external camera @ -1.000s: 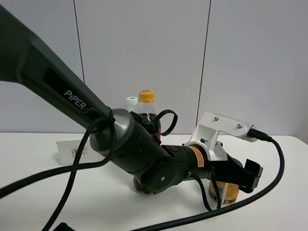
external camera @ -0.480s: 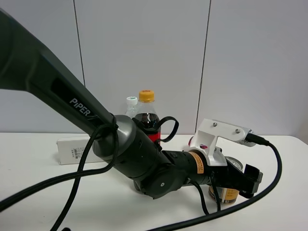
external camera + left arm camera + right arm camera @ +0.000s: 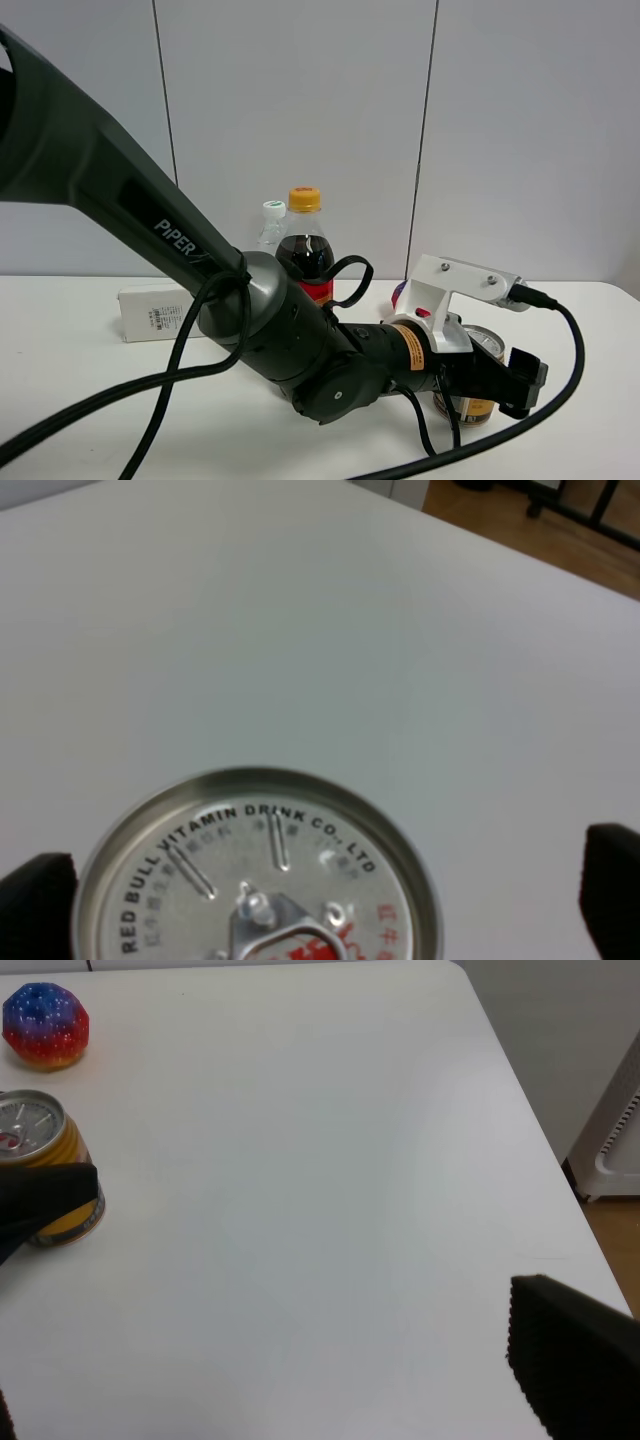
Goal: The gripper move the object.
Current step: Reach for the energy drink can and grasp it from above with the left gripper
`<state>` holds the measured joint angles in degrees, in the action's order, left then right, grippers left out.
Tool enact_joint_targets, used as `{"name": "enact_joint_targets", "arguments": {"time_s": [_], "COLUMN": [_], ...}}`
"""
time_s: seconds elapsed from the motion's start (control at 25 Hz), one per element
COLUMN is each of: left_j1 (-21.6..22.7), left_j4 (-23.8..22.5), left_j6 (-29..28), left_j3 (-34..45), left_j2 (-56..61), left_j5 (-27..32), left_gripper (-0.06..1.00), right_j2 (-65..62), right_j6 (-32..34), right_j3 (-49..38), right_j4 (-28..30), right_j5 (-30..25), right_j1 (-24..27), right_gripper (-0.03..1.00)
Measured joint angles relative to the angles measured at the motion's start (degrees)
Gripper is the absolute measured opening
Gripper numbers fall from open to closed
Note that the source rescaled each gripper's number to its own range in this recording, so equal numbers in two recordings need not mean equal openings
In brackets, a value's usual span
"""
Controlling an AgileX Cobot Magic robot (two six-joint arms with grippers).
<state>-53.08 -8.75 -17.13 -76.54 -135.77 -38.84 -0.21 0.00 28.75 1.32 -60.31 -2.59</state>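
Exterior high view: since a second ago the left arm has sunk lower. Its white bracket (image 3: 458, 283) now sits nearer the table (image 3: 80, 400), and more of the cola bottle (image 3: 305, 252) shows behind the arm. The left gripper (image 3: 495, 385) is down at the gold-orange can (image 3: 466, 408), whose silver top is now more exposed. One black finger stands on the can's outer side. The cola bottle is yellow-capped and holds dark liquid. Contents of the white-capped clear bottle (image 3: 271, 226) beside it cannot be told.

Left wrist view: the can (image 3: 260, 870) stands upright between the left gripper's (image 3: 325, 900) jaws. They are parted, one tip close by the rim, the other clear of it. The lid is unopened, the pull-tab flat.

Right wrist view: the right gripper's (image 3: 265, 1380) jaws are spread wide with bare table (image 3: 300, 1160) between them. The can (image 3: 40, 1135) stands well beyond them, a black finger (image 3: 45, 1195) of the left gripper across its side. The red-blue ball (image 3: 45, 1025) lies farther off.
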Motion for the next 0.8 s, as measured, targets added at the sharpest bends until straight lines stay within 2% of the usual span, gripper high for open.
{"name": "enact_joint_targets", "arguments": {"time_s": [0.8], "left_j1": [1.5], "left_j4": [-1.5], "left_j6": [-0.4], "left_j3": [-0.1], "left_j2": [-1.2], "left_j5": [-0.1], "left_gripper": [1.00], "right_j2": [0.0], "right_j6": [0.0], "right_j3": [0.0], "right_j4": [0.0], "right_j5": [0.0], "right_j1": [0.0], "right_gripper": [1.00]}}
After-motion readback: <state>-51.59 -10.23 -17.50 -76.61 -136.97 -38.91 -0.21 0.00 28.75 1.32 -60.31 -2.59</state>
